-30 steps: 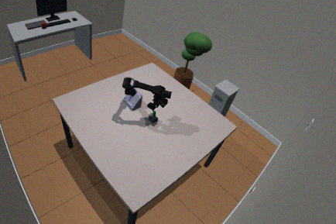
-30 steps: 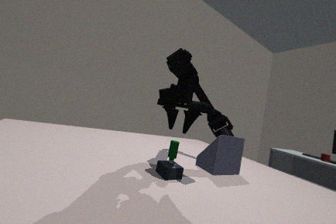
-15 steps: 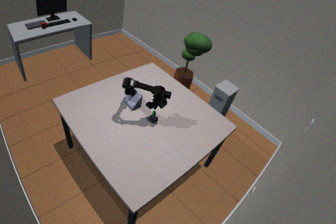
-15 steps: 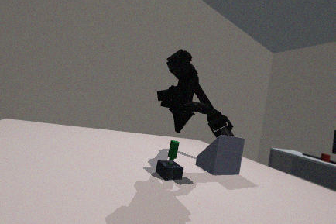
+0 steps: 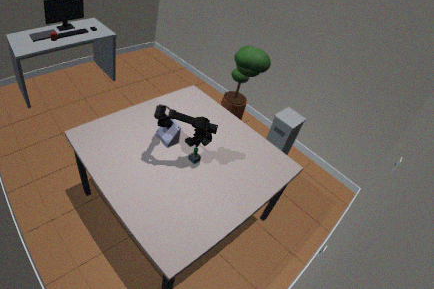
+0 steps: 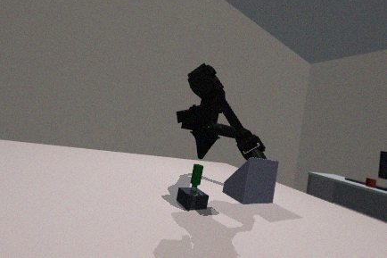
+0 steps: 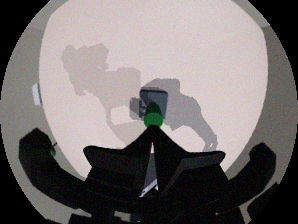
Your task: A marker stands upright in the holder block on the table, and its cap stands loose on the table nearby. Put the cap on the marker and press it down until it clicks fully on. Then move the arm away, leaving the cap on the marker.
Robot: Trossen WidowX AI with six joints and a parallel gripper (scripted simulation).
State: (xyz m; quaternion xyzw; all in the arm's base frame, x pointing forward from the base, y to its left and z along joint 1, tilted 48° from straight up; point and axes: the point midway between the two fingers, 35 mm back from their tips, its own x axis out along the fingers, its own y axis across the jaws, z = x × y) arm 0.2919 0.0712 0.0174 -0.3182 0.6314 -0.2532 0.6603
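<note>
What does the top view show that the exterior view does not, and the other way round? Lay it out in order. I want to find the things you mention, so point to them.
Only the top view: the potted tree (image 5: 252, 60), the table's legs (image 5: 83, 178) and the tiled floor (image 5: 130, 78).

Only the exterior view: the dark ceiling (image 6: 285, 16).

Both: the black arm (image 5: 182, 116) (image 6: 231, 112), its gripper (image 5: 198, 145) (image 6: 200, 158), the green cap (image 5: 196, 150) (image 6: 197, 174) above the holder block (image 5: 194, 158) (image 6: 192, 199), and the red mug (image 5: 54, 36) (image 6: 371, 182) on the desk (image 5: 22, 47) (image 6: 321, 186).
</note>
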